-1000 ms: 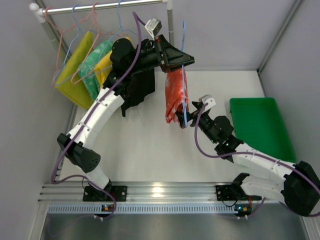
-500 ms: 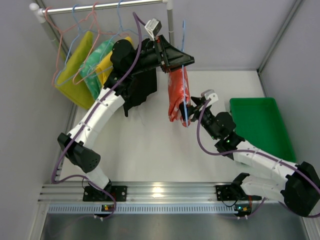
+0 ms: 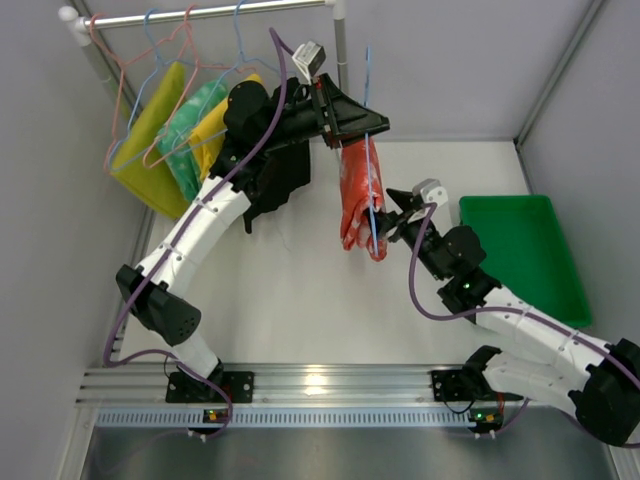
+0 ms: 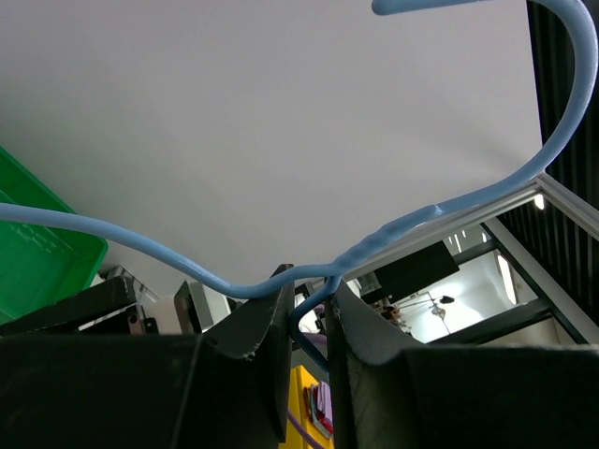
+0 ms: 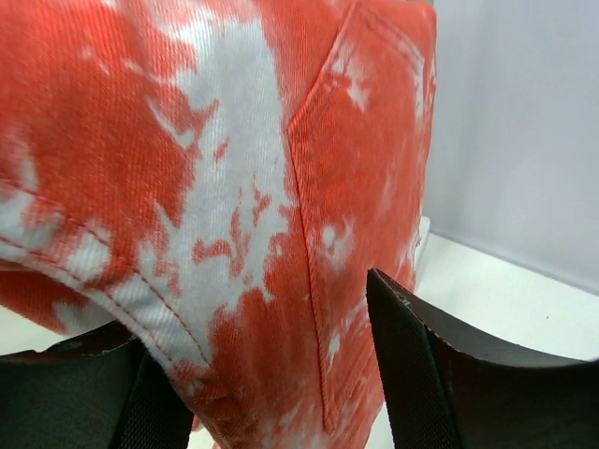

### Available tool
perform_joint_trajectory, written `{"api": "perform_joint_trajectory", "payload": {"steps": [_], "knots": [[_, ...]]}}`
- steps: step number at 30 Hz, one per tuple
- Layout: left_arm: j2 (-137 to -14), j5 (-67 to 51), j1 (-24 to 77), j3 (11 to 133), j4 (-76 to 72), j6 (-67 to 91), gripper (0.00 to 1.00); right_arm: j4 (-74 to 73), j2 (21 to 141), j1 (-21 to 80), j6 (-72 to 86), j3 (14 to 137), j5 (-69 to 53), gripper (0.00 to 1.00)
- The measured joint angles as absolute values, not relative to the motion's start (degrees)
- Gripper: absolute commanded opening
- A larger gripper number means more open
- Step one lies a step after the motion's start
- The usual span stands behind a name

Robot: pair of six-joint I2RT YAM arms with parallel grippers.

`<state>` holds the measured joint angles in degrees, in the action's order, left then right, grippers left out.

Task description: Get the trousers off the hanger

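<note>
The red-orange, white-patterned trousers [image 3: 358, 195] hang folded over a blue hanger [image 3: 368, 70]. My left gripper [image 3: 366, 124] holds that hanger up in the air, away from the rail. In the left wrist view the gripper [image 4: 309, 292] is shut on the blue wire [image 4: 421, 220] just below the hook. My right gripper [image 3: 386, 226] is at the trousers' lower end. In the right wrist view the cloth [image 5: 234, 187] fills the gap between the fingers of that gripper [image 5: 253, 318], which is still partly open around it. A black pair [image 3: 283, 182] hangs behind my left arm.
A white rail [image 3: 200, 15] at the back left carries wire hangers with yellow pairs [image 3: 150, 135] and a green patterned pair [image 3: 195, 115]. A green tray [image 3: 520, 255] lies on the table at the right, beside the right wall.
My right gripper has risen toward the trousers and its jaws have narrowed around the lower end. The trousers have shifted slightly right. The left arm has stayed put.
</note>
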<state>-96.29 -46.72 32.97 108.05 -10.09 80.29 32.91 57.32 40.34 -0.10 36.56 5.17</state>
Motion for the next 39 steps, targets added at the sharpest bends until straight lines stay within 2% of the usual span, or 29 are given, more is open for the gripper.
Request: {"api": "perform_joint_trajectory", "payload": {"steps": [24,30,35,39], "knots": [[-96.3,-47.2,33.0,108.0,-10.0,80.3,0.0,30.3,51.6,38.0,-3.1,31.7,1.2,0.64],[-96.3,-47.2,33.0,108.0,-9.9,80.2,0.0,30.5,53.7,37.7,-2.3,31.9,1.5,0.66],[-96.3,-47.1,32.9,108.0,-10.0,80.2,0.0,30.6,57.5,37.7,-0.1,33.8,1.9,0.72],[-96.3,-46.9,32.9,107.6,-10.4,80.3,0.0,30.5,59.8,37.7,2.0,36.1,3.0,0.72]]}}
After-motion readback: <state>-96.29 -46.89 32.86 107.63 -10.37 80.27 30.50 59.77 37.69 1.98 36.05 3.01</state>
